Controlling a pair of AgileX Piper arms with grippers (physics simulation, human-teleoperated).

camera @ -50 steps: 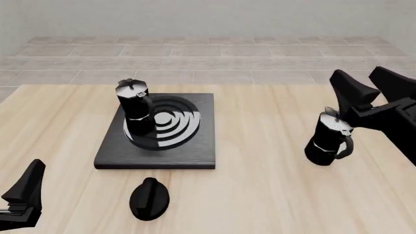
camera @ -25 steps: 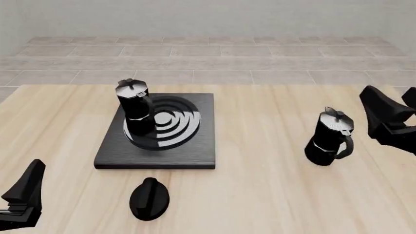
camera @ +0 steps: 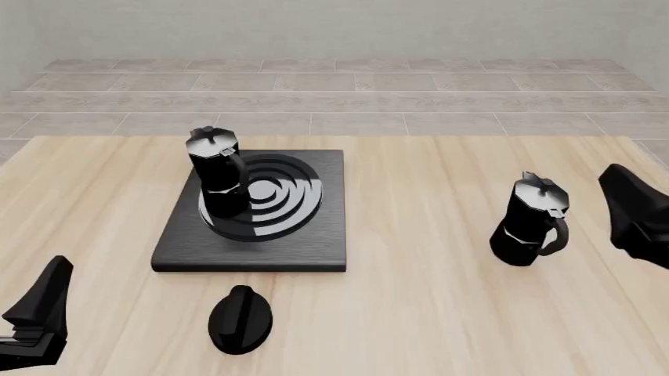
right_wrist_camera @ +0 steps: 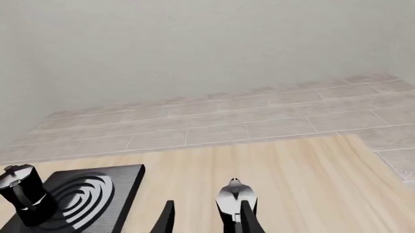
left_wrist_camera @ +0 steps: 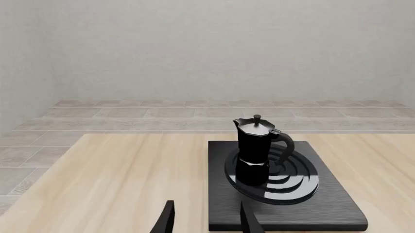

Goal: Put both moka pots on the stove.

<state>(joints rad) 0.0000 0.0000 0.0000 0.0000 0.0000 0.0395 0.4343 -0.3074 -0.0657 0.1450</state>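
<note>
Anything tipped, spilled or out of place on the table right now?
Nothing is tipped or spilled. One moka pot stands upright on the stove; the other moka pot stands upright on the bare table, off the stove.

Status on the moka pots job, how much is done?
Half done. One glossy black faceted moka pot stands on the flat dark stove slab, on the ring's edge. The second identical pot stands upright on the wooden table, right of the stove. Nothing in hand: right hand sits beside it, apart; left hand idle. Left: grasp and move it.
</note>
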